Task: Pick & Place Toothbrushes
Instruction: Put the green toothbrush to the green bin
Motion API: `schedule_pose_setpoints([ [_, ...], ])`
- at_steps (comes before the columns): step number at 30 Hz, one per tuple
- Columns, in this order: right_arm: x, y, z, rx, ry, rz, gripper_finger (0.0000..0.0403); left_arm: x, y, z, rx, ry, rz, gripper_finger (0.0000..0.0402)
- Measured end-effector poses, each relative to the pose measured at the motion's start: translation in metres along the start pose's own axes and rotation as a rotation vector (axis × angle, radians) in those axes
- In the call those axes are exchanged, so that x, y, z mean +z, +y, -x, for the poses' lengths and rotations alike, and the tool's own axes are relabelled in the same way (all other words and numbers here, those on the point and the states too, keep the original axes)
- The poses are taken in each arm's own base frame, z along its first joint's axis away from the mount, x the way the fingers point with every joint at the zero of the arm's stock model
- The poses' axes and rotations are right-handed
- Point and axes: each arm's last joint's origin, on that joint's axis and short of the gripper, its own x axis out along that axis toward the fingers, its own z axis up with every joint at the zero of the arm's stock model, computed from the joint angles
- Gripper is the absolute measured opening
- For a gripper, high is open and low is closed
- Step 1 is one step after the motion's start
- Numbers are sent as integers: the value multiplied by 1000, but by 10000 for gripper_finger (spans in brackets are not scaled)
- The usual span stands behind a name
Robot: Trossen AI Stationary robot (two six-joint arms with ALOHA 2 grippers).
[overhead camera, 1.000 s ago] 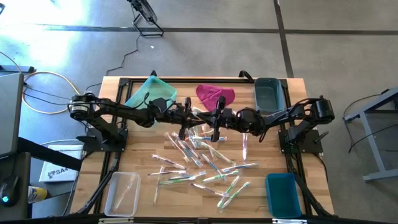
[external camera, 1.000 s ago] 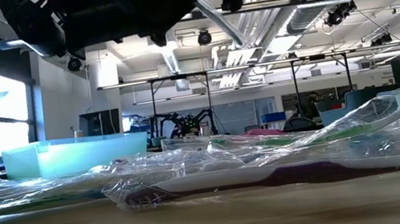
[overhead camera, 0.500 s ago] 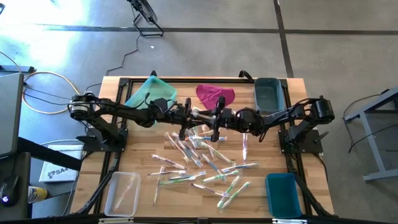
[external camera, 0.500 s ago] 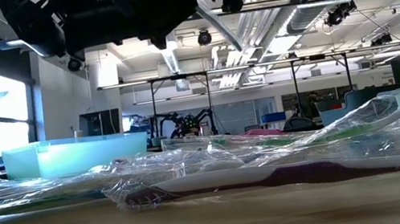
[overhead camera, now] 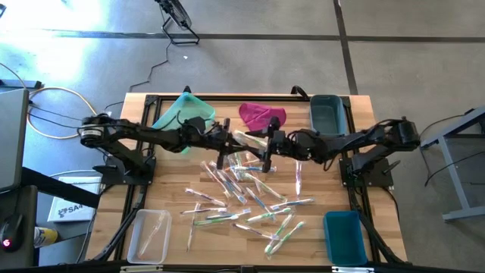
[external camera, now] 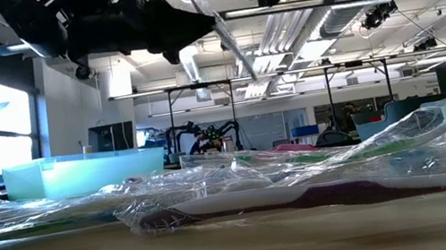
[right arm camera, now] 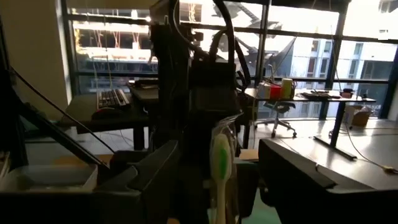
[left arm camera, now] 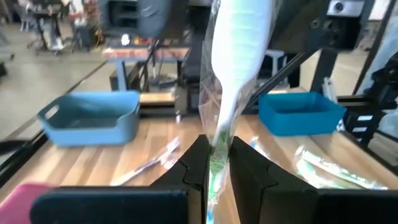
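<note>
left gripper (left arm camera: pixel 216 163): clamped on a wrapped toothbrush (left arm camera: pixel 233 68), above table centre | right gripper (right arm camera: pixel 217 174): fingers spread either side of it | other toothbrushes (overhead camera: pixel 250 201): scattered on the table (overhead camera: pixel 318 193) below

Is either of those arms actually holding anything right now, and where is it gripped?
Yes. The left gripper pinches a wrapped toothbrush near one end. The right gripper is open around it, holding nothing.

Wooden table (overhead camera: pixel 163 199) with a black frame. Scattered wrapped toothbrushes (overhead camera: pixel 250 201) lie across its middle, below the fingers of both arms. Teal cloth (overhead camera: pixel 178 114) and magenta cloth (overhead camera: pixel 261 115) behind the fingers. Grey-blue bin (overhead camera: pixel 327 115) at far right corner, blue bin (overhead camera: pixel 345 236) near right, clear tray (overhead camera: pixel 148 235) near left.
</note>
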Motion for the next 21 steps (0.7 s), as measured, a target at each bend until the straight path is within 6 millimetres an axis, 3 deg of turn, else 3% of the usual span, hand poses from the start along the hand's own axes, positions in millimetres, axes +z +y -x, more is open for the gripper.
schedule_pose_setpoints([
  [9,18,6,24,-35,150,-15,187,19,18,41,100,140,51,38],
  [15,12,6,24,-37,193,-9,174,39,22,79,181,179,72,38],
  [21,9,5,24,-41,225,0,172,57,21,122,376,181,79,38],
])
